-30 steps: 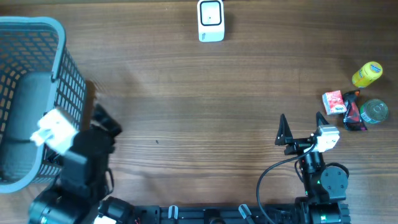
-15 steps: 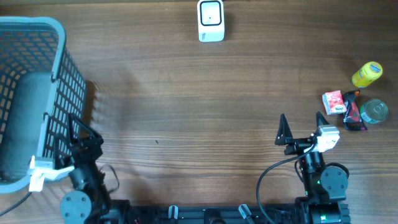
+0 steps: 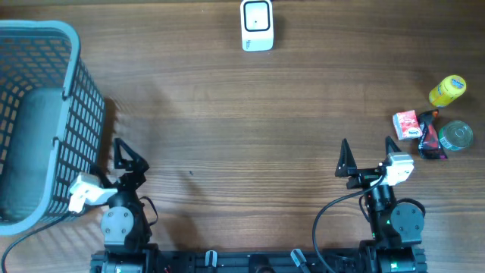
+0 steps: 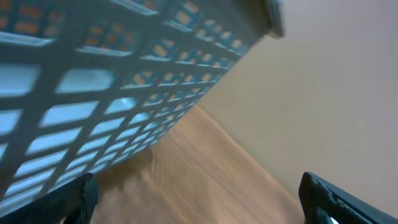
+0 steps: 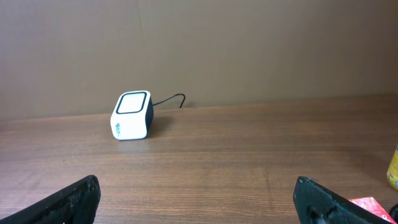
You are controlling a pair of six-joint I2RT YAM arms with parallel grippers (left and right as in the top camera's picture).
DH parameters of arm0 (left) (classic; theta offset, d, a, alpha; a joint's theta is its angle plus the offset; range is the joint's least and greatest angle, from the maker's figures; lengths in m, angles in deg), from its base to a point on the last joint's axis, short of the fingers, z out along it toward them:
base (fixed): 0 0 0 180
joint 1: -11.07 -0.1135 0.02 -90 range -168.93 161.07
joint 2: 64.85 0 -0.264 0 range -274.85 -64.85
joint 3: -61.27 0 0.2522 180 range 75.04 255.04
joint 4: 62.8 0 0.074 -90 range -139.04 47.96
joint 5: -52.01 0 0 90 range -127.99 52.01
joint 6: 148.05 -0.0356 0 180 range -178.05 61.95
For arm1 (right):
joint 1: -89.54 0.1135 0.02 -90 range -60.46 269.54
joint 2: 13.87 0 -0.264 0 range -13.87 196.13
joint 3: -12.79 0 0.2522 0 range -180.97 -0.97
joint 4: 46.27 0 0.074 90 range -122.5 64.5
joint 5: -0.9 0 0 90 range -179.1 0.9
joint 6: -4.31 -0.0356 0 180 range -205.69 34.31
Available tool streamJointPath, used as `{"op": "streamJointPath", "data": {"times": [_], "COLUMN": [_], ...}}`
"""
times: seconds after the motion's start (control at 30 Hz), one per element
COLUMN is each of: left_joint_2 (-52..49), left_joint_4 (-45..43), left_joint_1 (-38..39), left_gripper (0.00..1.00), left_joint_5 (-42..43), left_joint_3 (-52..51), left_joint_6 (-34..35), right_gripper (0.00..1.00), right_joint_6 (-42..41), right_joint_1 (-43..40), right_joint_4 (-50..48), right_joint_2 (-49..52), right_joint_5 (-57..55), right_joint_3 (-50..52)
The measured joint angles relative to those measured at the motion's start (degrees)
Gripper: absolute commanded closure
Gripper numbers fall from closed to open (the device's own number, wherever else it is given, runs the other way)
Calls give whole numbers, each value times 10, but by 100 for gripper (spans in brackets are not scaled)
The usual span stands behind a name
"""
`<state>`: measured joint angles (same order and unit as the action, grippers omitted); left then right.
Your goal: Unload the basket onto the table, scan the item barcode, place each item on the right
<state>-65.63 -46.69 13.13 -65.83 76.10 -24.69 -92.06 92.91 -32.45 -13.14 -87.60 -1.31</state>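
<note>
Left tool withdrew from basket, jaws apart.

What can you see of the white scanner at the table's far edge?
The scanner is a white, rounded box, plastic by its look, with dark sides and a dark-outlined square window on its top. It stands upright near the far edge of the wooden table, touched by nothing else; a thin dark cable leaves its back.

Overhead looks down, right wrist faces scanner, left hugs basket
</note>
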Motion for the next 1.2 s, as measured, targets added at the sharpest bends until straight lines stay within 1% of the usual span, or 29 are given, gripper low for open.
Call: {"op": "streamJointPath", "data": {"times": [0.07,0.13,0.23,0.27,0.47,0.67,0.83,0.93,1.2], "left_joint_2": [0,0,0,0,0,0,0,0,0], "left_joint_4": [-9,7,8,9,11,11,15,15,15], "left_joint_1": [0,0,0,0,0,0,0,0,0], "left_gripper": [0,0,0,0,0,0,0,0,0], "left_joint_5": [33,74,115,122,158,175,199,212,237], "left_joint_3": [-1,-2,-2,-2,-2,-2,-2,-2,-2], "left_joint_6": [-63,-123,-180,-189,-220,-224,-274,-291,-302], "right_gripper": [0,0,0,0,0,0,0,0,0], "right_joint_6": [0,0,0,0,0,0,0,0,0], "right_joint_1": [0,0,0,0,0,0,0,0,0], "right_joint_4": [0,0,0,0,0,0,0,0,0], "right_joint_2": [0,0,0,0,0,0,0,0,0], "right_joint_5": [0,0,0,0,0,0,0,0,0], "right_joint_3": [0,0,0,0,0,0,0,0,0]}}
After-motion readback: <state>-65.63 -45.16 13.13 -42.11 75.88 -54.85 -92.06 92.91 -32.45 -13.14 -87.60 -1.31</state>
